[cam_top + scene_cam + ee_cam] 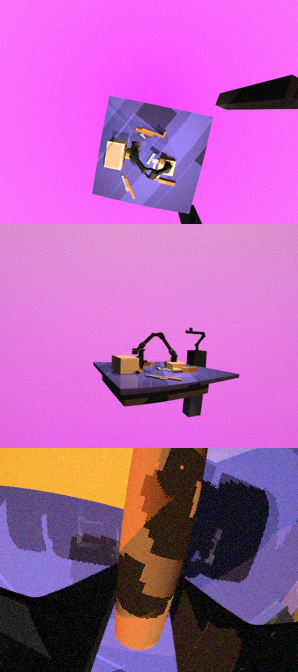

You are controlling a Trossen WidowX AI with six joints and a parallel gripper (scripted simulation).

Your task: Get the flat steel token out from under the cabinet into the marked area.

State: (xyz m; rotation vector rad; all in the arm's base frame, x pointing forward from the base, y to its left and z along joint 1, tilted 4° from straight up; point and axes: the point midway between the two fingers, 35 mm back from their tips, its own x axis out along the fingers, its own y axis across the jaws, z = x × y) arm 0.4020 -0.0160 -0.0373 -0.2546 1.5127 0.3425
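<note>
The tan cabinet [115, 154] [124, 363] stands on the purple table [185, 135] [215, 374]. The yellow-orange marked area on the table fills the top left of the wrist view [60, 473]. My gripper [131, 150] [141, 365] [145, 575] is just in front of the cabinet, low over the table. It is shut on an orange rod [150, 538] [128, 156] that runs between the fingers toward the cabinet's foot. The steel token is not visible in any view.
An orange L-shaped stick [150, 132] lies behind the gripper. An orange and grey stick [128, 186] [164, 377] lies near the front. An orange block [165, 181] [189, 369] and grey pieces [151, 158] lie by the arm's tan base [173, 169] [175, 364]. A dark box with a camera arm [196, 358] stands at the back.
</note>
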